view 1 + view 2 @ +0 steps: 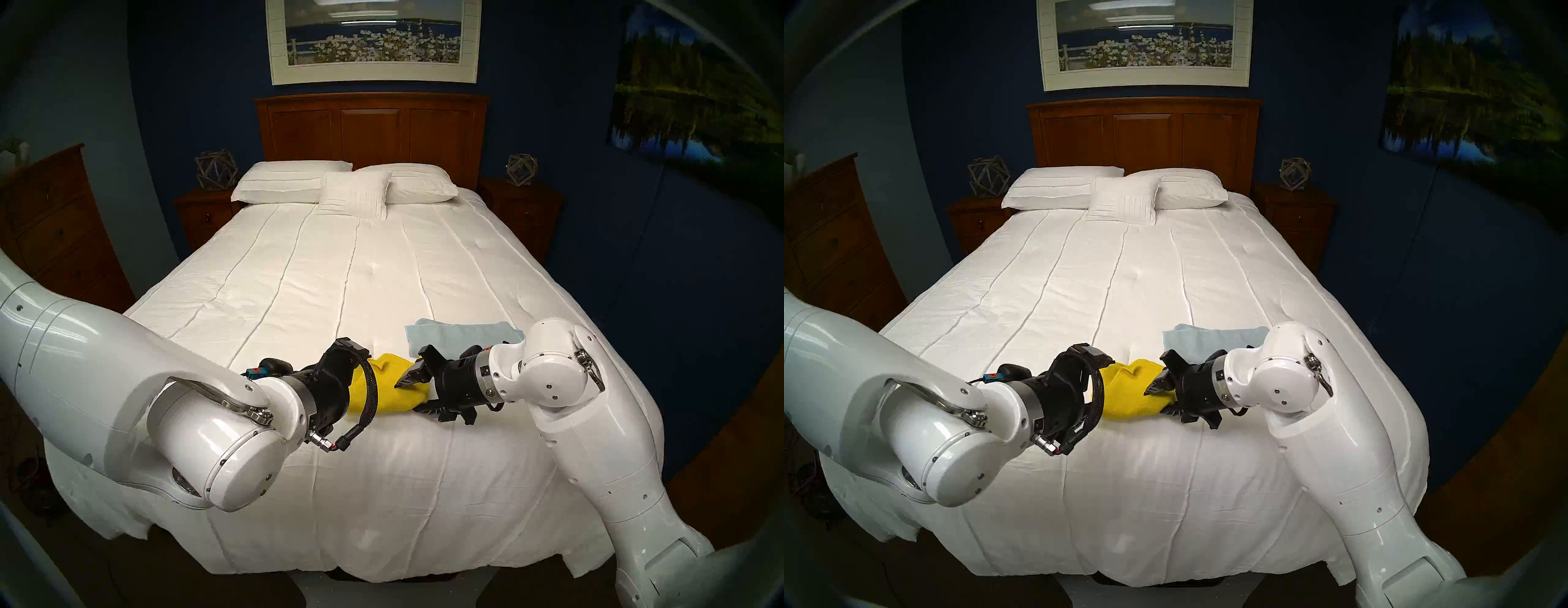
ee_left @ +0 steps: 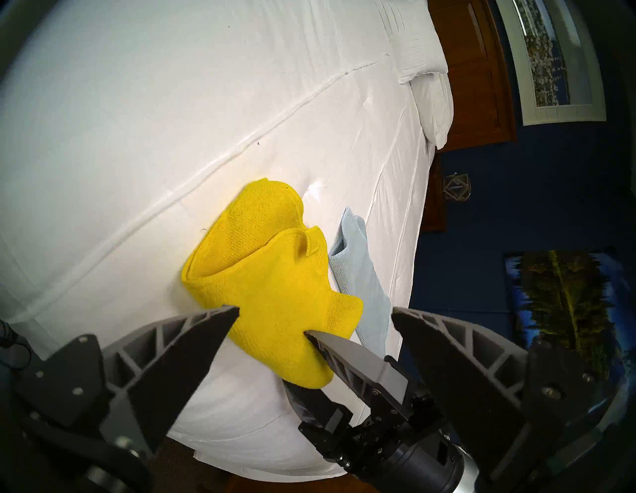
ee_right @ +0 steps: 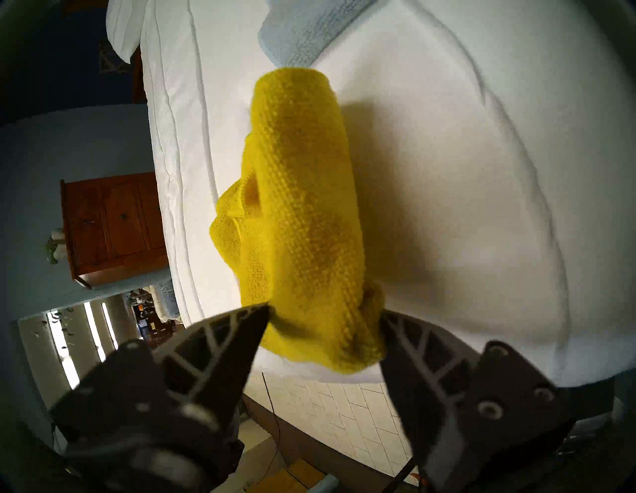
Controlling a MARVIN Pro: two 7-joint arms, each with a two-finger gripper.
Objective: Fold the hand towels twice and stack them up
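Pale blue microfibre towel [image 1: 462,337] looks folded already, bright yellow microfibre towel [image 2: 275,296] is mid-fold with the right gripper [image 3: 323,330] half-open around its end, and the left gripper [image 2: 315,318] is wide open holding nothing, so no stacking yet.

Yellow towel [image 1: 388,388] loosely folded, bunched, near bed's foot; pale blue towel [image 1: 462,335] folded flat just beyond.

Both arms reach inward, low; left hand [image 2: 315,315] gapes wide, right hand [image 3: 325,318] spread too

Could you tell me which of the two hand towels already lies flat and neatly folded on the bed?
The pale blue towel lies flat and folded, untouched. The yellow towel is bunched between the right hand and left hand.
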